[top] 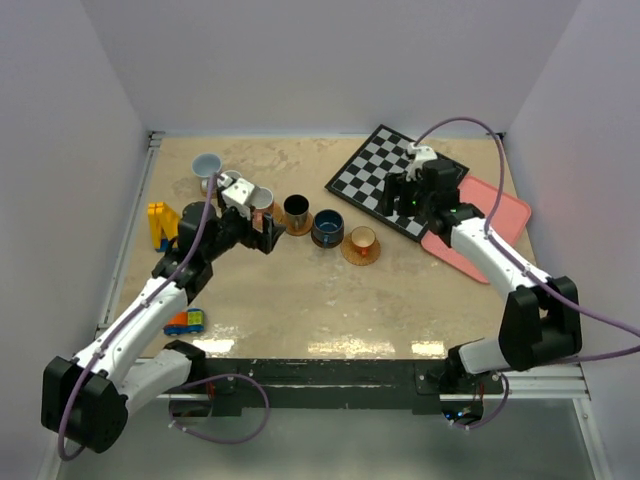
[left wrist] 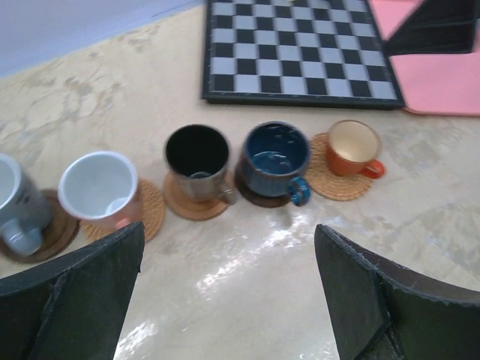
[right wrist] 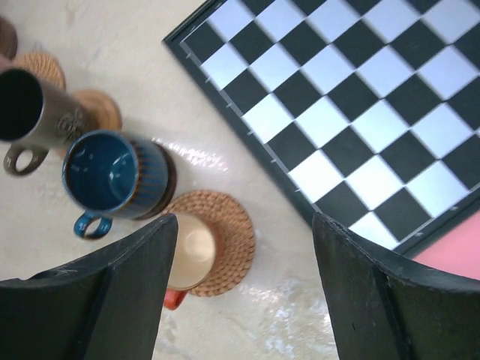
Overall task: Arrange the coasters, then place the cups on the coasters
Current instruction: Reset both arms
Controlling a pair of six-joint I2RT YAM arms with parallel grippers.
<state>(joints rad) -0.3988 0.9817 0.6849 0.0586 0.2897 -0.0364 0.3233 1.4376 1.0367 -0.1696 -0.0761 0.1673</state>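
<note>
A: Grippers?

B: Left gripper (left wrist: 229, 240) is hanging well above the table (left wrist: 247, 300), fingers spread wide and pinching nothing. Right gripper (right wrist: 244, 225) is also standing apart and empty by the chessboard (right wrist: 360, 105) edge, with the orange cup (right wrist: 191, 247) just beside one finger.

A: Where are the cups sitting?

B: In one row, each on a disc:
- The orange cup is sitting on a woven coaster (left wrist: 330, 184).
- The dark blue cup (left wrist: 274, 157) is on a dark brown coaster (left wrist: 251, 196).
- The black cup (left wrist: 196, 161) is on a smooth tan coaster (left wrist: 187, 208).
- The white cup (left wrist: 99, 187) is on a second woven disc (left wrist: 152, 210).
- The grey-white cup (left wrist: 15, 202) is on another dark disc (left wrist: 52, 240).

The pale blue cup (top: 207, 165) is ending the row, and I can't tell what's under it.

A: Why that way?

B: I'm guessing the rims showing round each base mean the cups are roughly centred. The cups are looking like glazed ceramic with small loop handles. The woven discs are looking ribbed, and the table glossy.
</note>
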